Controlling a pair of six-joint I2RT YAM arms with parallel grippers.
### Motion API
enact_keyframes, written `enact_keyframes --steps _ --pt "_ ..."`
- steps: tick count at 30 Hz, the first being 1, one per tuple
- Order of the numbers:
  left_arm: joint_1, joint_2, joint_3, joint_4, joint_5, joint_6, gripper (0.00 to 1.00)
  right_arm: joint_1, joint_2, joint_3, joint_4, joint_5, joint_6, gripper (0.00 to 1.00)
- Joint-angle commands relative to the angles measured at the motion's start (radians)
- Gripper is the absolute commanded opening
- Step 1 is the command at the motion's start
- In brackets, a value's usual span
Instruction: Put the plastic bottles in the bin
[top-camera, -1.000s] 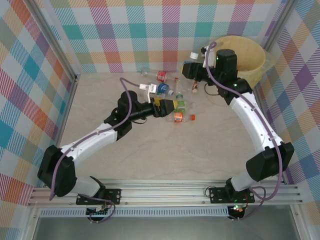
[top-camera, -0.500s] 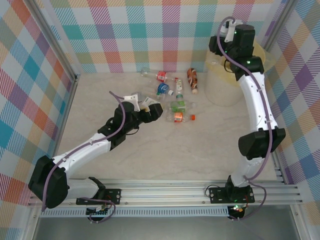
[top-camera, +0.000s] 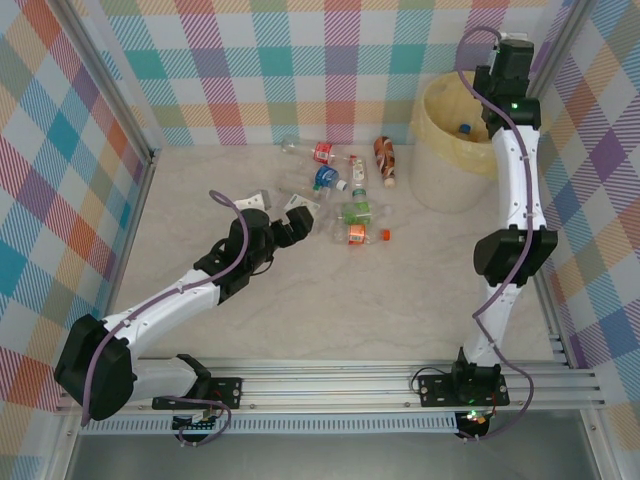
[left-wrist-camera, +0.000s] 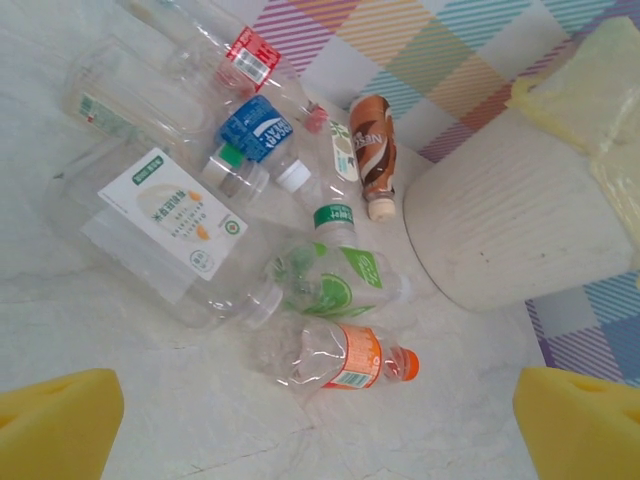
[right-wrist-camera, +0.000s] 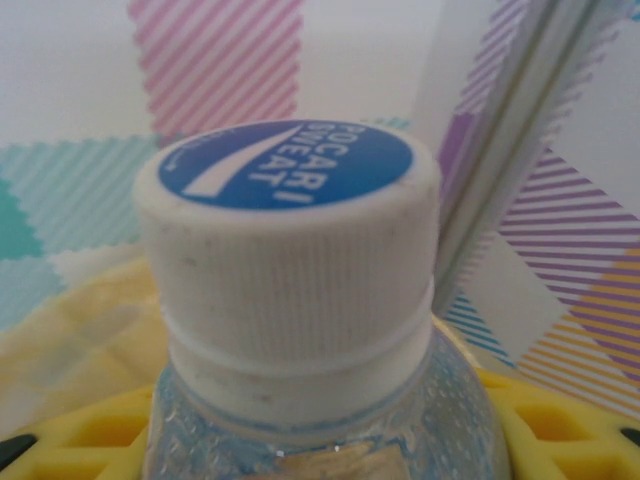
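Observation:
Several plastic bottles lie in a heap on the table: an orange-label one (left-wrist-camera: 350, 358) (top-camera: 352, 234), a green-label one (left-wrist-camera: 335, 280) (top-camera: 355, 211), a big white-label one (left-wrist-camera: 170, 215), a blue-label one (left-wrist-camera: 258, 128) (top-camera: 323, 178), a red-label one (top-camera: 322, 152) and an amber one (left-wrist-camera: 373, 155) (top-camera: 384, 155). My left gripper (left-wrist-camera: 320, 430) (top-camera: 280, 205) stands open and empty, short of the orange-label bottle. My right gripper (right-wrist-camera: 320, 440) is shut on a clear bottle with a white, blue-topped cap (right-wrist-camera: 285, 230), held over the pale-yellow bin (top-camera: 440, 95) (left-wrist-camera: 510, 220).
The orange-label bottle has its orange cap (top-camera: 386, 236) on. A blue-capped item (top-camera: 463, 128) rests inside the bin. Checked walls and metal frame posts close in the back and sides. The right arm (top-camera: 510, 160) stretches along the right wall.
The right arm swung from the heap up to the bin, carrying the white-capped bottle. The left gripper pulled back from the bottles towards the near left.

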Motion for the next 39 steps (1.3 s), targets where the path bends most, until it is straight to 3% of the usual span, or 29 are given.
enact_keyframes --steps 1,10,25,36,39 --pt "-0.005 -0.002 0.012 -0.052 -0.071 -0.033 1.00 -0.022 0.025 0.026 0.008 0.084 -0.086 0.54" --pt "-0.005 0.009 0.033 -0.094 -0.103 -0.035 1.00 -0.032 0.092 0.024 0.031 0.173 -0.122 0.57" --pt "-0.004 0.068 0.080 -0.161 -0.100 -0.041 1.00 -0.031 0.124 0.041 -0.042 0.227 -0.031 0.85" --pt "0.000 0.079 0.084 -0.186 -0.094 -0.052 1.00 -0.011 0.020 0.024 -0.123 0.060 0.075 1.00" --pt "0.001 0.082 0.086 -0.198 -0.094 -0.052 1.00 0.002 -0.015 0.001 -0.132 0.011 0.100 1.00"
